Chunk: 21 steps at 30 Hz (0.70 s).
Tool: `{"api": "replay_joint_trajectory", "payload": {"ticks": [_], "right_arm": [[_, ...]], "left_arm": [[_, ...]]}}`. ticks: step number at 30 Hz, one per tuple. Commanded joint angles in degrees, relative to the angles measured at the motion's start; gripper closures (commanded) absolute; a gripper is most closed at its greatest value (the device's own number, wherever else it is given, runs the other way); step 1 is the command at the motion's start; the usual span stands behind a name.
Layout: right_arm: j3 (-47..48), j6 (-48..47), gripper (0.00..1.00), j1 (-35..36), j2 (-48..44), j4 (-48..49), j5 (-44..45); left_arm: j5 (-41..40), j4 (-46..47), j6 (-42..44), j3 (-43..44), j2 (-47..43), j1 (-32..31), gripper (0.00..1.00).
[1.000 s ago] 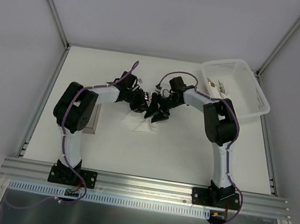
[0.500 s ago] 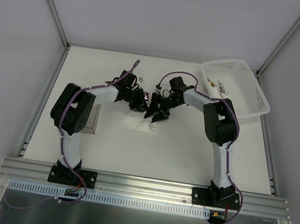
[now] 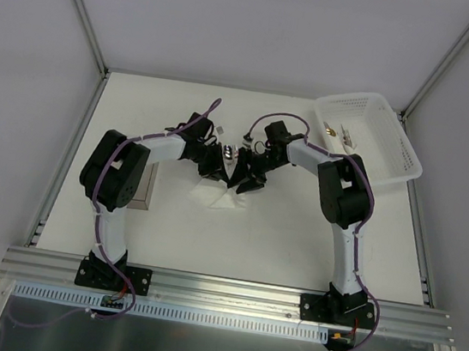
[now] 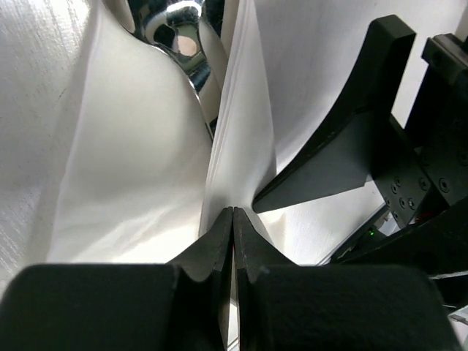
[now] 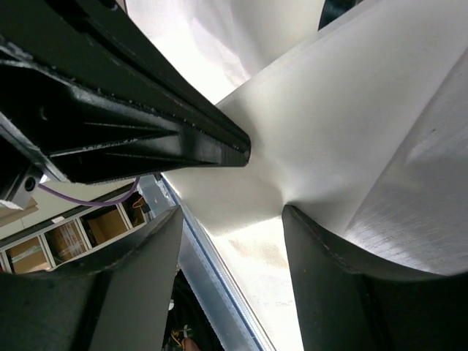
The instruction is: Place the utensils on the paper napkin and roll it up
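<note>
Left hand [image 4: 232, 213] pinches shut a crisp fold of thin white paper napkin [image 4: 131, 161], shiny silver metal spoon [image 4: 172, 31] just ahead; right hand [image 5: 232, 219] gapes open.

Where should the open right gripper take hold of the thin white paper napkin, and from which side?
Likely best: the upright fold of the napkin, beside the left gripper's pinch, from above, fingers astride it. There the sheet stands as a thin ridge; the shiny metal spoon lies beside it.

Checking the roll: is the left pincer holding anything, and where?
The left pincer is shut on a raised fold of the thin white paper napkin.
</note>
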Motion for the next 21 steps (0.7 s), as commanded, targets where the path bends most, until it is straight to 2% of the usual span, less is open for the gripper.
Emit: {"api": "replay_joint_trajectory", "payload": {"ticks": [1, 6, 9, 13, 17, 21], "right_arm": [[-0.3, -3.1, 0.4, 0.2, -3.2, -3.1, 2.0], [-0.5, -3.3, 0.43, 0.2, -5.2, -3.0, -0.1], [-0.3, -2.8, 0.51, 0.2, -5.7, -3.1, -0.1], [-0.7, -2.7, 0.69, 0.2, -5.9, -2.9, 0.7], [-1.5, -2.2, 0.78, 0.3, -5.6, -2.1, 2.2], [-3.2, -1.4, 0.82, 0.4, -5.5, -0.1, 3.2]], "left_arm": [[-1.3, -2.8, 2.6, 1.9, 1.9, 0.5, 1.0], [-2.3, -3.8, 3.1, 2.8, 3.9, 0.5, 1.0], [-3.4, -4.8, 3.4, 3.0, 4.5, 0.6, 1.0], [-3.9, -5.1, 3.2, 3.1, 5.1, 0.6, 1.0], [-3.9, -5.1, 2.9, 3.1, 5.3, 0.6, 1.0], [-4.0, -5.1, 2.6, 3.0, 4.8, 0.6, 1.0]]}}
